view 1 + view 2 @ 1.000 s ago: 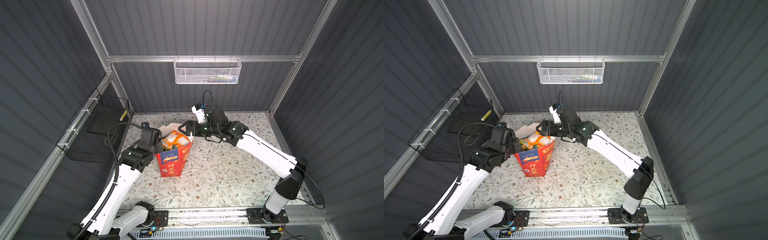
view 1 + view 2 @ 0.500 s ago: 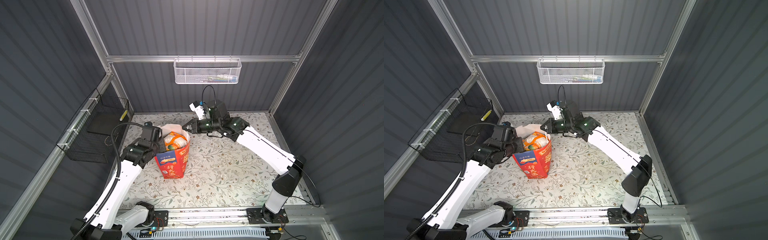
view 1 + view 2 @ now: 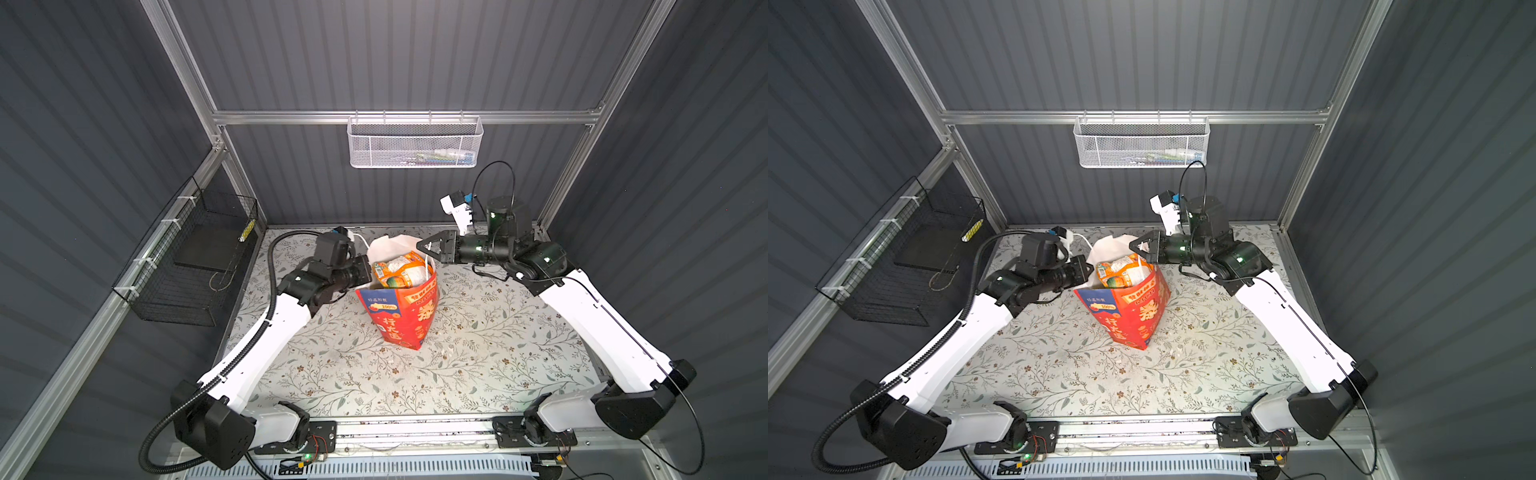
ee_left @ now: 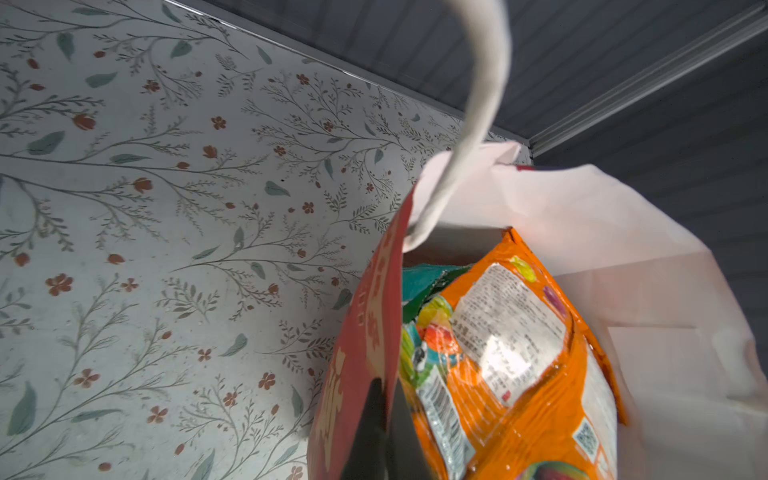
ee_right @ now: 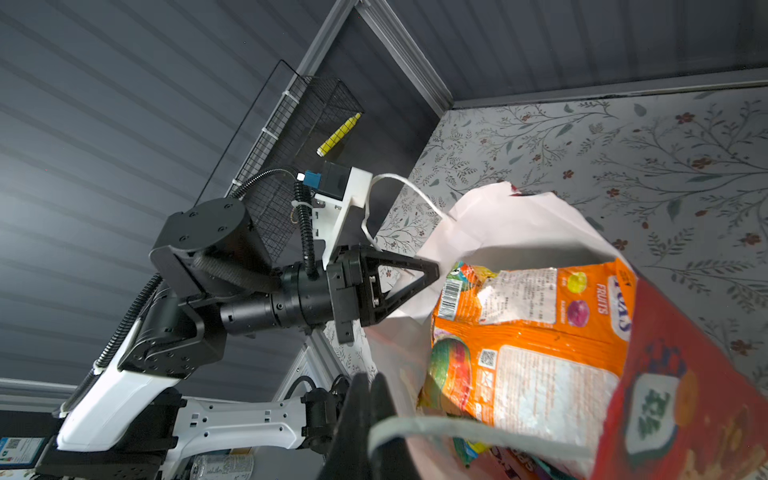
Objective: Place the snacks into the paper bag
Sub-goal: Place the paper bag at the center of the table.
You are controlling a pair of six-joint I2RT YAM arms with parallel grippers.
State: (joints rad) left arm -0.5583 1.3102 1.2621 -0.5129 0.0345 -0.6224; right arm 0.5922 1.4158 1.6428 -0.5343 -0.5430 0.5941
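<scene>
Floral tabletop (image 3: pixel 478 353), grey-walled cell. Your left gripper (image 3: pixel 368 270), jaws shut, pinches the rim of the tall red paper gift bag (image 3: pixel 399 320). Your right gripper (image 3: pixel 419 246), also closed, sits at the opposite rim by a white cord handle (image 5: pixel 457 432), grip unclear. Bag stands upright between both claws, equally near each, glossy orange snack packets (image 3: pixel 401 272) heaped inside, none on the table. White mesh basket (image 3: pixel 415 143) and black wire basket (image 3: pixel 195 266) obstruct nothing.
</scene>
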